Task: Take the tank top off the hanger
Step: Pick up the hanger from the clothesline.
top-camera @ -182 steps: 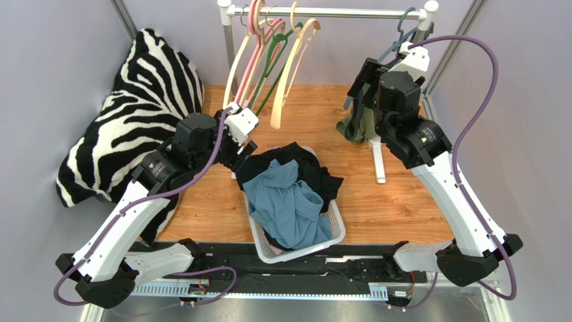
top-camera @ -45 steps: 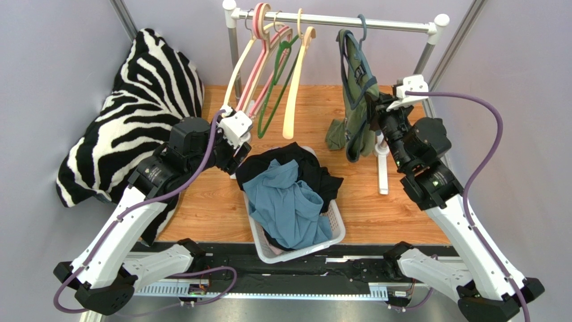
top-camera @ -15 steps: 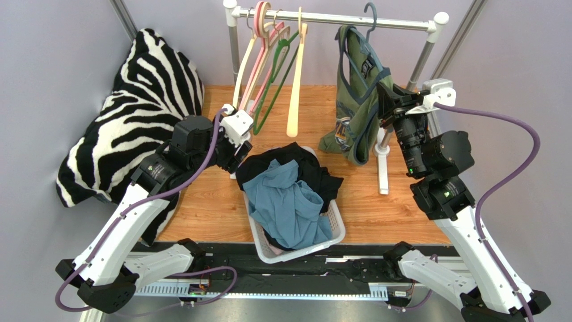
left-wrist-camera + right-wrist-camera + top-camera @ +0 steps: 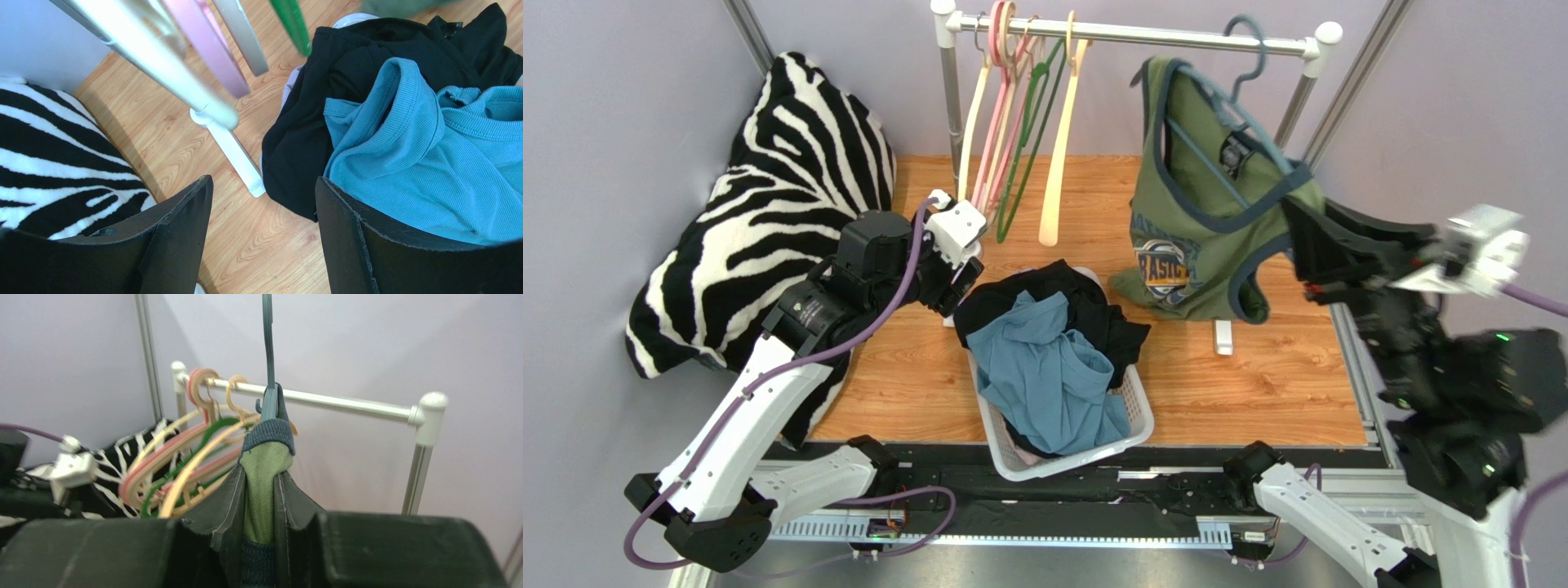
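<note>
As the olive-green fabric tank top (image 4: 1192, 208), on a teal plastic hanger (image 4: 268, 343), is pinched by the right gripper (image 4: 261, 484) above the wooden table's (image 4: 1259, 380) far-right corner, the left gripper (image 4: 264, 190) is seen open.

Lab test booth, plain grey walls (image 4: 621, 98), clothes rail (image 4: 1112, 30), laundry basket (image 4: 1133, 423)

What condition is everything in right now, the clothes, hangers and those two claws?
Tank top: on its hanger, spread out.
Teal hanger: inside the tank top.
Right gripper: shut on the tank top's strap.
Left gripper: open, empty.
Laundry basket: heaped with clothes.
Other hangers: bare, hanging on the rail.
</note>
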Tool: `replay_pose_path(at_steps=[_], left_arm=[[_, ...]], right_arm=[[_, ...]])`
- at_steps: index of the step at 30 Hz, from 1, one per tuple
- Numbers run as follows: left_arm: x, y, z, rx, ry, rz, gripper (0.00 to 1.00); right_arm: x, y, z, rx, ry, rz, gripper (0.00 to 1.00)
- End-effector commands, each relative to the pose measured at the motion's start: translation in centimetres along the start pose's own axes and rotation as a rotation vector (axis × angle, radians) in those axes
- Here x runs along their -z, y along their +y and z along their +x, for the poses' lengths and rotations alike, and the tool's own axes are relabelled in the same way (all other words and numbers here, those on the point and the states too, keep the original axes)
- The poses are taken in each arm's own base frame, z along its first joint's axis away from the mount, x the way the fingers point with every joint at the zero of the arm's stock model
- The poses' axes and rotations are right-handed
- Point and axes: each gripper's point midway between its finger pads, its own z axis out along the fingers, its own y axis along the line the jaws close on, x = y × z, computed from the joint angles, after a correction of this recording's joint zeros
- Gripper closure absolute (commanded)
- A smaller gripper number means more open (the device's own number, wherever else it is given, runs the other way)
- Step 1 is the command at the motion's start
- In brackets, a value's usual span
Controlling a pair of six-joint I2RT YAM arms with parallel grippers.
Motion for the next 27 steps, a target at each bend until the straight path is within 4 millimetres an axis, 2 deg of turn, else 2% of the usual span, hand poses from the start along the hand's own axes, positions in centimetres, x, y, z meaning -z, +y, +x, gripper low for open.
replay_pose_path(at_steps=[1,3,10,12,13,15,17,18,19,20,21,23,27], left_arm=[[0.7,0.6,-1.5,0.004,-0.059,-0.021,0.29],[0.9,0.7,-1.4,-0.002,-0.061,-0.027,0.29],[1.9,0.5,-1.5,-0.017,-0.074,-0.019,0.28],[2.1,0.6,-1.6,-0.020,-0.078,-0.023,0.26],[2.2,0.7,-1.7,-0.019,-0.082,-0.026,0.25],[2.4,0.7,-1.7,-0.023,-0.085,-0.027,0.23],[2.3,0.8,-1.4,-0.026,-0.078,-0.033,0.23],[2.3,0.8,-1.3,-0.026,-0.077,-0.037,0.23],[2.2,0.8,-1.1,-0.026,-0.074,-0.036,0.23],[2.2,0.8,-1.0,-0.026,-0.070,-0.037,0.24],[2.3,0.8,-1.1,-0.024,-0.073,-0.038,0.23],[2.3,0.8,-1.0,-0.026,-0.073,-0.038,0.24],[2.2,0.7,-0.9,-0.019,-0.070,-0.038,0.23]], right_arm=[[2.1,2.0,-9.4,-0.043,-0.224,-0.123,1.00],[2.7,2.5,-11.5,-0.070,-0.264,-0.147,1.00],[2.6,4.4,-14.5,-0.138,-0.313,-0.254,1.00],[1.9,4.8,-14.8,-0.153,-0.318,-0.272,1.00],[2.2,5.0,-15.8,-0.155,-0.340,-0.292,1.00],[1.5,5.5,-16.6,-0.166,-0.357,-0.314,1.00],[1.9,5.9,-18.8,-0.171,-0.416,-0.345,1.00],[1.1,6.0,-19.0,-0.181,-0.420,-0.352,1.00],[1.2,6.3,-19.8,-0.177,-0.441,-0.368,1.00],[2.3,6.2,-22.0,-0.172,-0.504,-0.378,1.00],[1.5,6.4,-22.2,-0.173,-0.508,-0.384,1.00],[2.1,6.3,-24.3,-0.172,-0.575,-0.391,1.00],[2.5,5.6,-26.2,-0.189,-0.677,-0.361,1.00]])
